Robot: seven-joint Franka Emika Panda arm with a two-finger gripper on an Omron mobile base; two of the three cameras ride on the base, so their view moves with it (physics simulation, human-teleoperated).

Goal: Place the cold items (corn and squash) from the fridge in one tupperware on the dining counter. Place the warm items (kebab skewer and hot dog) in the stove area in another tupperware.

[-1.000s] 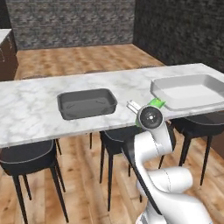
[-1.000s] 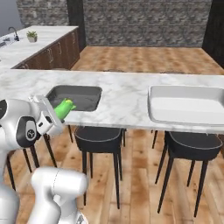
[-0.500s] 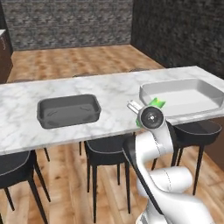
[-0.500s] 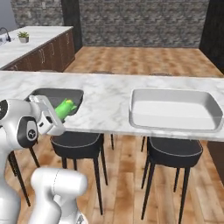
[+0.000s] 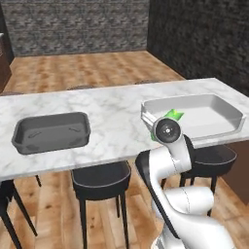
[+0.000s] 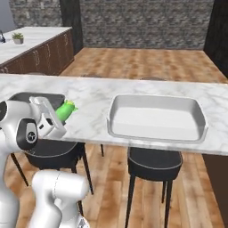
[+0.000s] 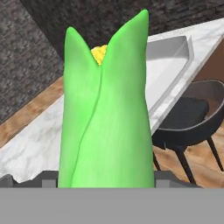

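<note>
Gripper (image 6: 57,116) pinches corn (image 7: 107,109) — green husk up, held in air near dining counter (image 5: 112,112) edge. Step: carry corn to white tupperware (image 6: 158,116). Next — reach over rim, lower corn in, let go.

Dark stone walls (image 5: 78,24), wood floor (image 6: 142,62), blk stools (image 6: 153,162)

Black stools (image 5: 100,181) are standing on the brown wood floor (image 6: 142,62). A dark stone wall (image 5: 78,24) is standing far back. A little green plant (image 6: 18,37) is sitting far left.
</note>
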